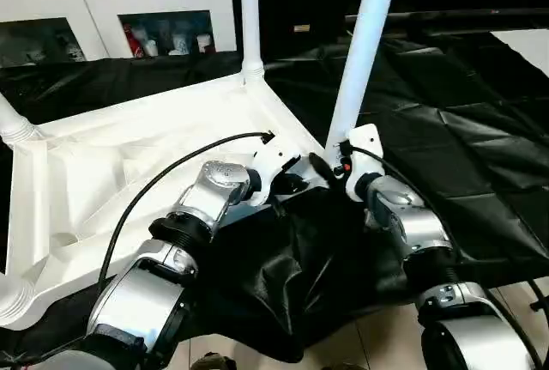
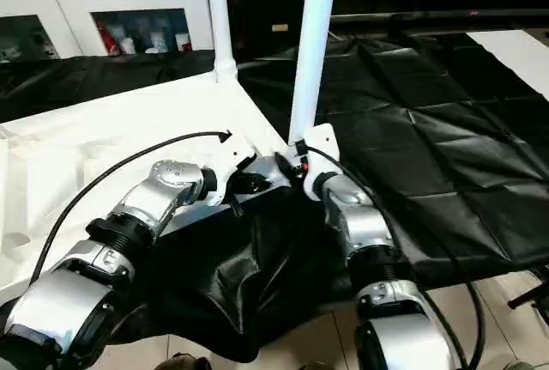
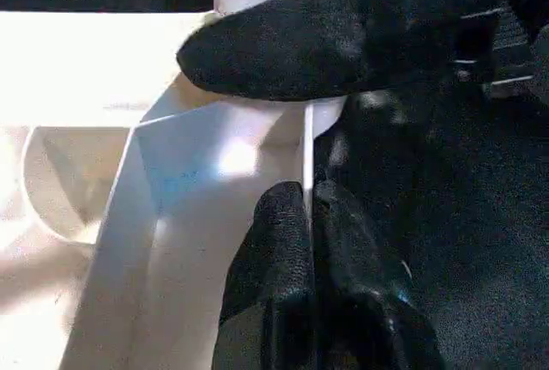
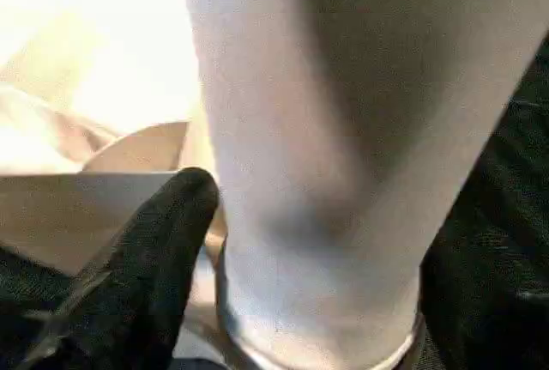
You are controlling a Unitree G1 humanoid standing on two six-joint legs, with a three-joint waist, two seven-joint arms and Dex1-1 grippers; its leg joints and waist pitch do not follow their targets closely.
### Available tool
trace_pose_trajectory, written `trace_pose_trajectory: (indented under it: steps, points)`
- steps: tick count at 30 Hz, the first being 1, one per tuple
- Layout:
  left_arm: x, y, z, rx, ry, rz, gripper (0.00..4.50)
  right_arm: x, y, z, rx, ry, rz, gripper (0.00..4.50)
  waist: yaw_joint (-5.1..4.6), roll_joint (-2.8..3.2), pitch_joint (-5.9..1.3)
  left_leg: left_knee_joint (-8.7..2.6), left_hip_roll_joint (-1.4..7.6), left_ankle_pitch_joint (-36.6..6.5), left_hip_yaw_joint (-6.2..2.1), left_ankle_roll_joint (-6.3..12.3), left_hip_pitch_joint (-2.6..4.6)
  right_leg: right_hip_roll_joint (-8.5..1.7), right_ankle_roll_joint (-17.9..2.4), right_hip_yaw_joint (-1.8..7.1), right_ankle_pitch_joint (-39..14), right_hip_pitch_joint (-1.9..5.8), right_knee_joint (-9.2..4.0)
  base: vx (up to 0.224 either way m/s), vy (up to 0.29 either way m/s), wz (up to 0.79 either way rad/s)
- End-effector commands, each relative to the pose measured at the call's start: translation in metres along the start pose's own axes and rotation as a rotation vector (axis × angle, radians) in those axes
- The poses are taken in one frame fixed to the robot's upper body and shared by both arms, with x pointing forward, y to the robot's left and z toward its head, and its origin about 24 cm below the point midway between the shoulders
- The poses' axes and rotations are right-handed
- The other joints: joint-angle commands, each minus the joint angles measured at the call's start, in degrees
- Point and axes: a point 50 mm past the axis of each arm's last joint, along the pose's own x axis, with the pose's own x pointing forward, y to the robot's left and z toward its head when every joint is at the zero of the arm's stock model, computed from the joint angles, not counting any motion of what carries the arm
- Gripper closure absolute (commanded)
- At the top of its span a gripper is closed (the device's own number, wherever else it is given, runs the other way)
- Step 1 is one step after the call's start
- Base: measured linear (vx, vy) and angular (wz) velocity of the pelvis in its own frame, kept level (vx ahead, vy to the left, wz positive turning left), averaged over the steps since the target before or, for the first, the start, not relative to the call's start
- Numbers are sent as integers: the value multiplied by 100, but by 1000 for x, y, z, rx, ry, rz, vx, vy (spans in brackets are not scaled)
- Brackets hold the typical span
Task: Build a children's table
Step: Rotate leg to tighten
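My left fingers (image 3: 292,241) pinch the tabletop (image 1: 129,164) rim; right fingers (image 4: 163,224) open around the leg (image 1: 360,52), which may tip from its near corner socket.

Silver ribbed forearms (image 1: 154,275), white wrist housings, black cables, black-fingered claws.

A black sheet (image 1: 446,155) covers the surface before me, spreading from centre to the right of the frame and sagging over the near edge. My upturned white tabletop (image 1: 129,172) lies directly on it at left.
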Motion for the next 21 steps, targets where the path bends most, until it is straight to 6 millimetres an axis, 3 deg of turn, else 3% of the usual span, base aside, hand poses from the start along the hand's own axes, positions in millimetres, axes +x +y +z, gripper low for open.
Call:
trace_pose_trajectory:
  steps: [1,9,10,14,21]
  points:
    - [5,-7,31,75,-152,-37,450,10,34,-1,-2,6,193,53,5,-78,-455,-336,163,-890,-110,423,169,-385,-1425,234,-586,298,-397,0,0,0]
    - [-9,-11,15,127,-134,-181,450,-17,18,0,-166,41,441,53,33,-94,-442,-318,177,-898,-92,556,158,-381,-1459,230,-580,301,-394,0,0,0]
    - [-13,-11,13,139,-130,-215,450,-24,16,-1,-185,54,495,53,37,-115,-432,-327,182,-983,-93,532,166,-377,-1437,226,-734,292,-417,0,0,0]
    - [-22,-15,9,165,-130,-319,450,-37,8,-3,-199,90,578,53,72,-103,-415,-342,200,-1187,-98,434,181,-390,-1368,233,-1176,269,-442,0,0,0]
    - [-38,-17,-3,186,-72,-437,450,-55,1,1,-209,107,685,53,157,-55,-422,-360,226,-1223,-107,334,200,-385,-1351,245,-1135,235,-424,0,0,0]
